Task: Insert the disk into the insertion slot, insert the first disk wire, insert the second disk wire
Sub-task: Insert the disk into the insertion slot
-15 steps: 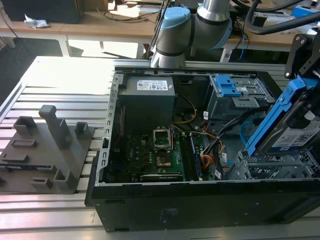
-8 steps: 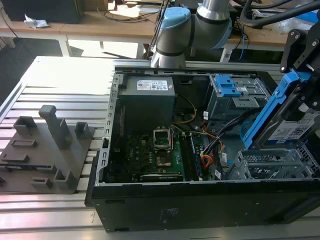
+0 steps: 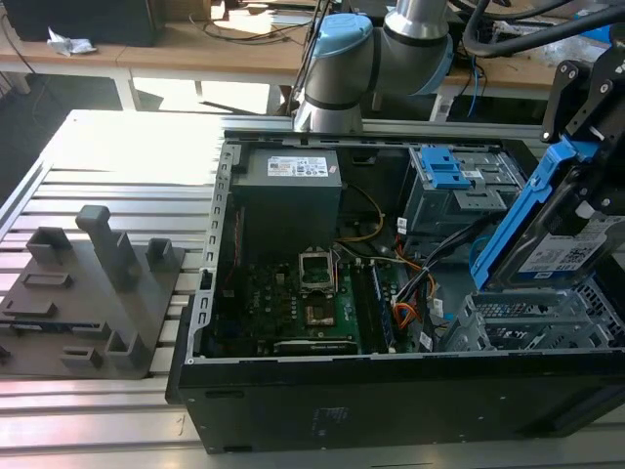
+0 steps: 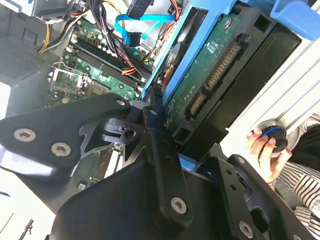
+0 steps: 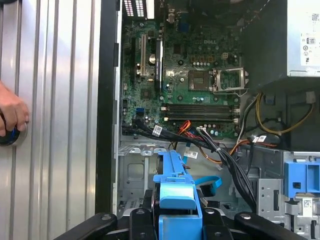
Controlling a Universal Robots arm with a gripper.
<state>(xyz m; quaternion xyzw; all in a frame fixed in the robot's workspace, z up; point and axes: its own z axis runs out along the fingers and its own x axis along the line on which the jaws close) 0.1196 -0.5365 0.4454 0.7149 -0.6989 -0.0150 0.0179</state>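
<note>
One disk (image 3: 559, 252) in the pincer's (image 5: 177, 220) grip, aslant above one insertion slot (image 3: 527, 322).

Smooth blue plastic on the disk (image 3: 564, 250), perforated grey metal insertion slot (image 3: 532, 320)

Disk (image 3: 562, 249): black, white label, bright blue caddy. Slot (image 3: 527, 322): grey, perforated. Motherboard (image 3: 322, 293): green. Second wire (image 4: 150, 18): light blue. Case (image 3: 391, 405): black. Table (image 3: 98, 430): pale grey, ribbed. Sleeve (image 4: 302, 186): black-white stripes. Arm (image 3: 337, 59): silver, light-blue caps. Fixture (image 3: 98, 293): grey.
</note>
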